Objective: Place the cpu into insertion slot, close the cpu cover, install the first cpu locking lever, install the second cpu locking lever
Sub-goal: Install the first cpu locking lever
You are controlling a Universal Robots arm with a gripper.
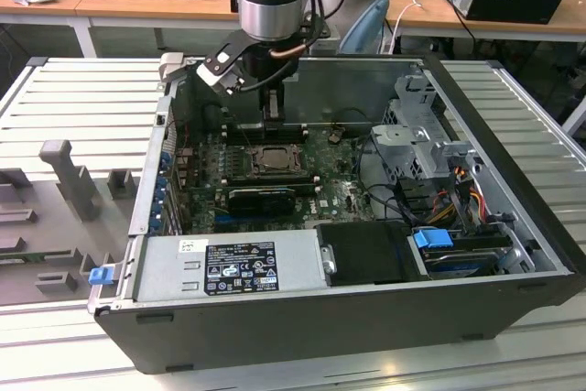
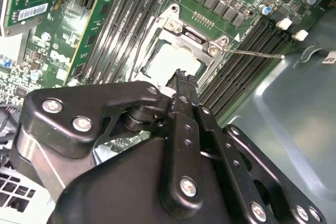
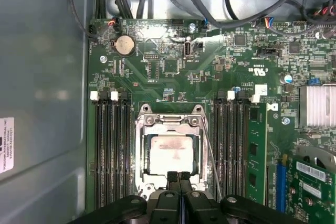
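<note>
The small square silver-grey metal cpu (image 3: 169, 153) sits in the black-framed square insertion slot (image 3: 144, 156) on the green motherboard (image 3: 173, 66). The thin silver-grey metal cpu cover (image 3: 139, 129) lies flat around it. The black jaws are pressed together, tips at the cover's edge. A thin wire lever (image 3: 211, 153) slants beside the cover

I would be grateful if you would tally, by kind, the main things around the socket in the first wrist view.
cpu: 1
cpu cover: 1
coin battery: 1
white slot clips: 4
claw: 1
Total: 8
</note>
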